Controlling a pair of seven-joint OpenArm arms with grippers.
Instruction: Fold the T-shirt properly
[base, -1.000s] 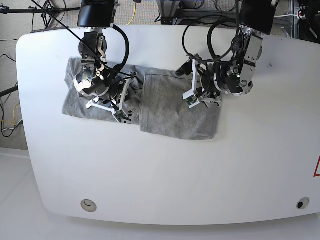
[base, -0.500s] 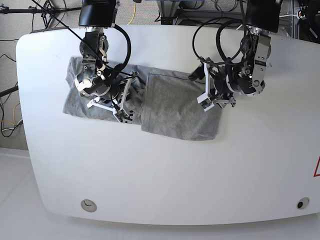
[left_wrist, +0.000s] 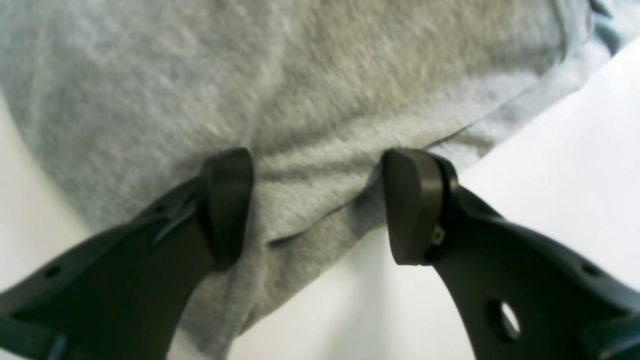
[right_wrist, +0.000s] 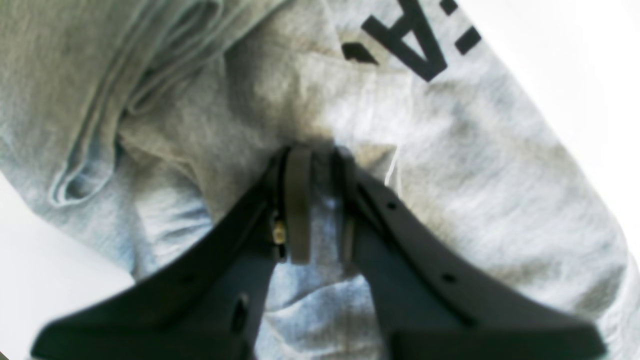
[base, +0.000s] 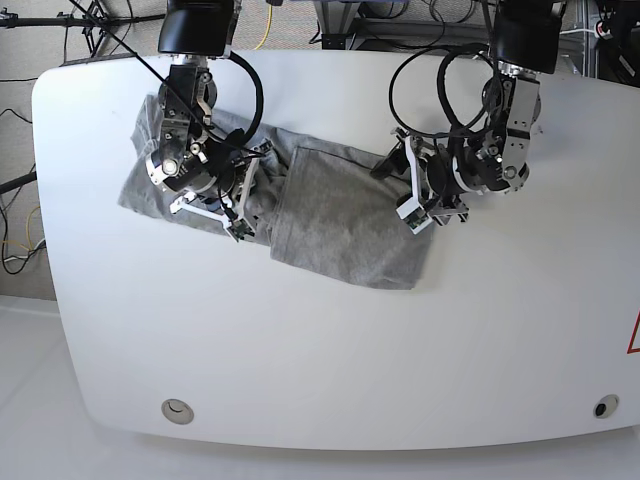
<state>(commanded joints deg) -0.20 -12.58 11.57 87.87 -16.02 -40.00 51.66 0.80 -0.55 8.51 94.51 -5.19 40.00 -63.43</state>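
The heather-grey T-shirt (base: 340, 225) lies part-folded and askew on the far half of the white table (base: 350, 380). My right gripper (base: 240, 212), on the left of the base view, is shut on a bunched fold of the shirt (right_wrist: 210, 115); the right wrist view shows its jaws (right_wrist: 320, 160) pinching cloth just below black lettering (right_wrist: 415, 40). My left gripper (base: 412, 215) sits at the shirt's right edge. In the left wrist view it (left_wrist: 320, 200) is open, its fingers straddling the layered edge of the shirt (left_wrist: 300, 85) without clamping it.
Black cables (base: 440, 80) loop from both arms above the far part of the table. Two round fittings (base: 178, 408) sit near the front edge, one at each corner. A red mark (base: 634, 335) shows at the right edge.
My left gripper has moved a little closer to the shirt's right edge. The shirt has skewed: its folded right panel now tilts down to the right, and its left part has shifted up.
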